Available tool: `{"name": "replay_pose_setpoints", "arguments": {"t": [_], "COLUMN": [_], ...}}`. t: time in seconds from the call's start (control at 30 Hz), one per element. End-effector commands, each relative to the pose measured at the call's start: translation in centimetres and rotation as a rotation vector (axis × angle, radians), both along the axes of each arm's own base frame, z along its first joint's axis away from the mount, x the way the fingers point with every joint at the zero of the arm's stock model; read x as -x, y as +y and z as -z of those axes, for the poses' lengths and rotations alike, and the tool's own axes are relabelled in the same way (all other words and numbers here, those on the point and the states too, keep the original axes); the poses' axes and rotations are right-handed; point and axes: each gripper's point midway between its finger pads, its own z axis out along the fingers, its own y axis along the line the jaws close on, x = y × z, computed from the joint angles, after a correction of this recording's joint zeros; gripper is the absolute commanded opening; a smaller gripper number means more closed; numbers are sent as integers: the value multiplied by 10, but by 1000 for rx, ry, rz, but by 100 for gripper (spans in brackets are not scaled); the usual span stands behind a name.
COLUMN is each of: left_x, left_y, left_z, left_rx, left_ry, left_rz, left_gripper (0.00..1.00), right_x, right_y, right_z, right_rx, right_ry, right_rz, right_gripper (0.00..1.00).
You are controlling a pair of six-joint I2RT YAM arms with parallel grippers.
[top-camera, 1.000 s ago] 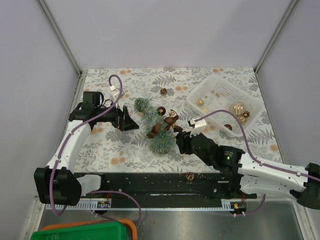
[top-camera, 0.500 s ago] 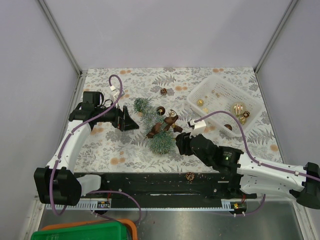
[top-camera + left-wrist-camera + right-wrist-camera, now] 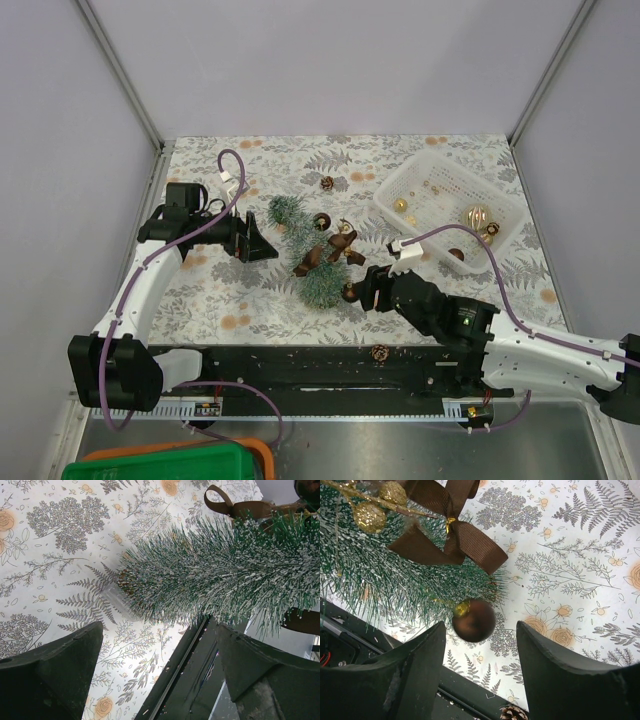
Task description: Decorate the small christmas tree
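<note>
Two arms are flanking the small christmas tree (image 3: pixel 300 240), which is lying on its side in the middle of the leaf-printed tabletop (image 3: pixel 240 300). The left gripper (image 3: pixel 159 630) is pointing at the tree's narrow end, jaws apart and holding nothing. The right gripper (image 3: pixel 360 287) is sitting by the wide lower bristles, jaws apart on either side of a brown bauble (image 3: pixel 473 620) that is touching the bristles below a brown ribbon bow (image 3: pixel 451 527).

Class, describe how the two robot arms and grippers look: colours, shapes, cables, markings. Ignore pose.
The left arm and right arm have white links and black joints. A purple cable loops along each. The left gripper and right gripper have black, wedge-shaped fingers. A green light shows on the right arm.
</note>
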Motion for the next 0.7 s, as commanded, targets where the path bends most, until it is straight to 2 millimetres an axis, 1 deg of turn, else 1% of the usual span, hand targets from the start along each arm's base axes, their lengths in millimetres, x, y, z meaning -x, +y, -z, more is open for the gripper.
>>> {"name": "replay_pose_setpoints", "arguments": {"t": [0.0,0.2,0.37,0.43,0.53,0.67], "left_x": [1,1,0,-1,-7,-18], "left_y": [-2,-2,-2,-1,4,19], "left_z": [-11,-12,-13,-14,-12,-14], "left_rx": [15,13,9,3,-17,-49], "left_ry": [-59,-64,-66,-61,-47,-25], "left_rz": [17,15,18,15,1,-56], "left_gripper": [99,99,99,99,99,99], "right_x": [-2,-3,-5,-8,-10,-14], "right_y": [2,-2,-16,-23,-32,-42], "right_z": [-6,-9,-23,-35,-47,-49], "right_rx": [-31,-22,-21,-25,-16,52], "right_ry": [-4,-11,-41,-64,-84,-70], "right_rz": [12,22,54,83,113,161], "right_gripper": [68,68,67,66,65,69]}}
